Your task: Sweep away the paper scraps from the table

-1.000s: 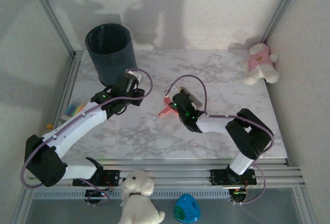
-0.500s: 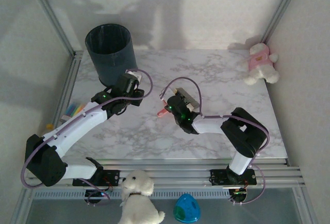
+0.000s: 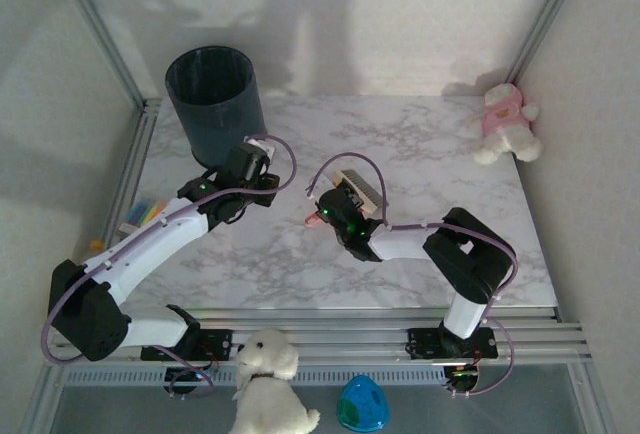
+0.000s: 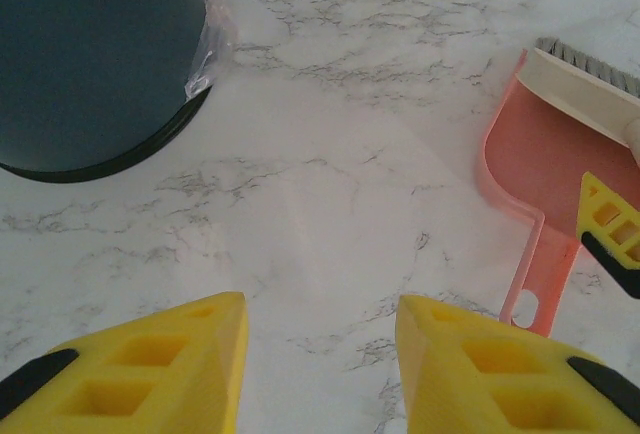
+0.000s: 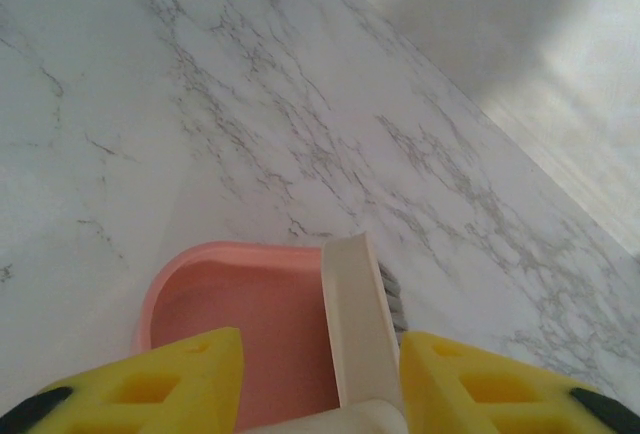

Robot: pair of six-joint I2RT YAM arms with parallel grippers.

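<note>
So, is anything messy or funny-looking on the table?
Nothing looks spilled. The odd thing is a pink-and-white plush toy slumped at the table's far right corner, and crinkled clear plastic pokes out beside the dark bin.

A: From the top camera, the bin (image 3: 215, 99) stands on the table's (image 3: 450, 154) upper-left corner, and a soft toy (image 3: 505, 124) sits on the upper-right corner.

B: Centre frame now. The dustpan (image 4: 540, 154) lies flat on the table, the brush (image 5: 350, 314) at its open end. The right gripper (image 5: 320, 344) is directly over both. The left gripper (image 4: 320, 304) sits between pan and bin.

A: Sticky notes (image 3: 143, 214) lie just beside the table's left edge.

B: Bottom of frame, before the arm bases, there's a toy dog (image 3: 265, 384), with an egg-shaped thing (image 3: 362, 404) just right of it.
</note>
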